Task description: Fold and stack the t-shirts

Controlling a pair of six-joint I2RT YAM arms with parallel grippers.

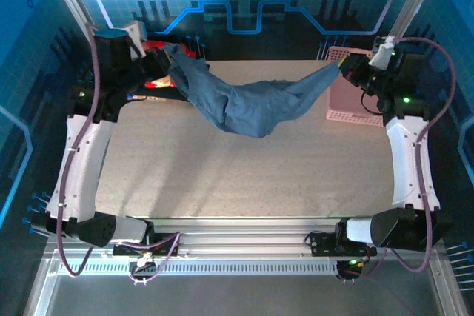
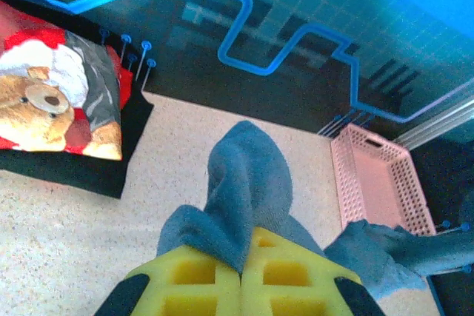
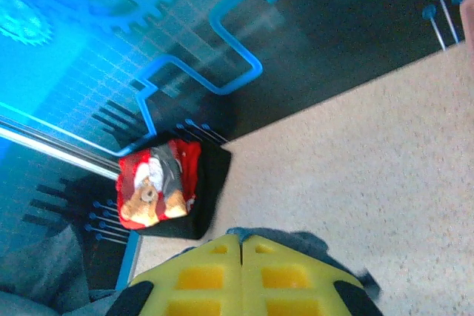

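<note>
Left gripper (image 1: 164,61) is clamped on one end of the blue shirt (image 1: 252,105), up over the far-left corner of the tabletop (image 1: 259,183). In the left wrist view the yellow pads (image 2: 200,279) are pressed together with a bunched fold of blue cloth coming out from between them. Right gripper (image 1: 345,69) pinches the other end near the far-right corner, high above the basket (image 1: 348,105). In the right wrist view its pads are together too, with a bit of blue cloth showing around the tips. The shirt hangs between the two grippers along the far edge, narrow at both held ends and sagging into a wide crumpled belly around the middle. Can't tell if the low point touches the tabletop or sits just above it. Red shirt (image 2: 59,109), bear print up, lies folded on the black shirt (image 2: 74,172) at the far-left corner, and the black one sticks out past it on the near and right sides. The pink lattice basket sits at the far-right corner against the right edge, nothing visible inside it from the left wrist view.
</note>
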